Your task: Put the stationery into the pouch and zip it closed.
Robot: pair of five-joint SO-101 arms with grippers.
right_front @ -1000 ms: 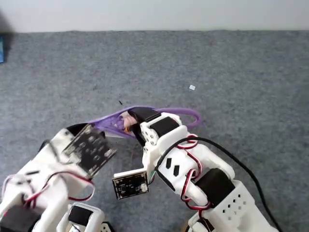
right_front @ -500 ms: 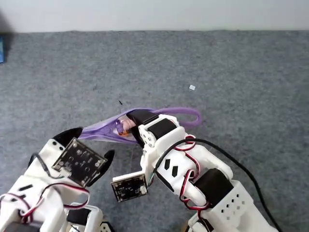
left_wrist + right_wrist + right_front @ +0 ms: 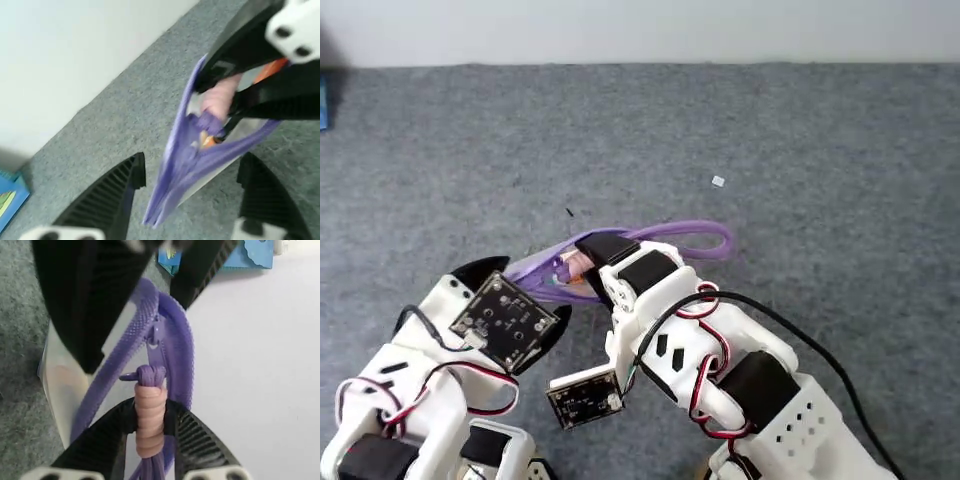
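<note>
Purple pouch (image 3: 538,268) is held up centre frame above grey carpet (image 3: 820,150). Its pink zipper pull (image 3: 149,427) is pinched tight in right hand (image 3: 149,412). The left hand (image 3: 192,172) is spread wide, straddling the pouch end, apart from it. Blue printed card (image 3: 323,100) at far left edge, print unreadable.

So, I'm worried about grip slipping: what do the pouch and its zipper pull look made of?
Pouch: soft purple woven-looking edging with a clear, glossy, plastic-like panel, contents showing through. Zipper pull: matte pink, ribbed, probably rubber or wound cord.
</note>
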